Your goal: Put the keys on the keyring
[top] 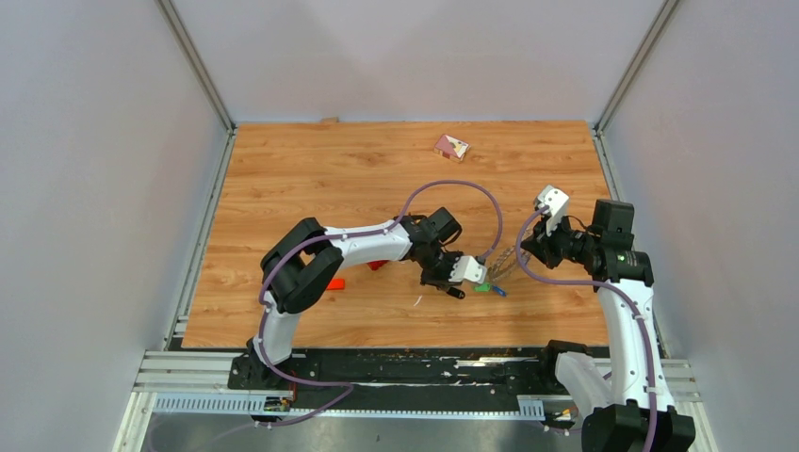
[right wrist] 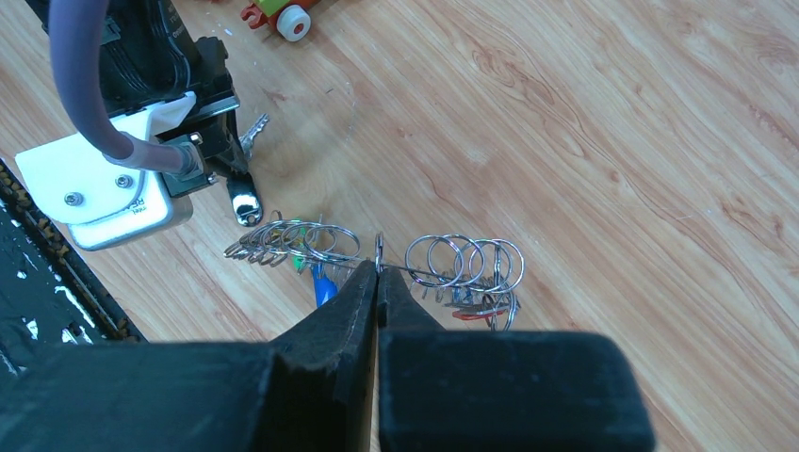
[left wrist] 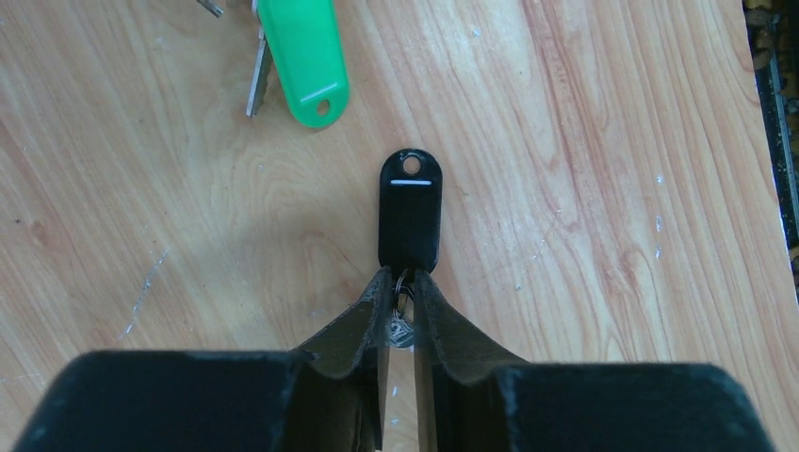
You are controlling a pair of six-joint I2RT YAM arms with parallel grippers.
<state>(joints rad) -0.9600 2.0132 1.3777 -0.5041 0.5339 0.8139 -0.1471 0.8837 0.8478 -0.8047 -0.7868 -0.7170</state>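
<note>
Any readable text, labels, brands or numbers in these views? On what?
Nothing is legible.
White camera housing on the left arm: tiny print, too blurred to read.
Red-and-white box: too small to read.
Black key tag, green key tag: no writing visible.

A red brick (top: 336, 283) is lying near left on the wooden table (top: 283, 169), a toy car (right wrist: 283, 14) just right of it, and a small pinkish box (top: 450, 146) is resting far back.
</note>
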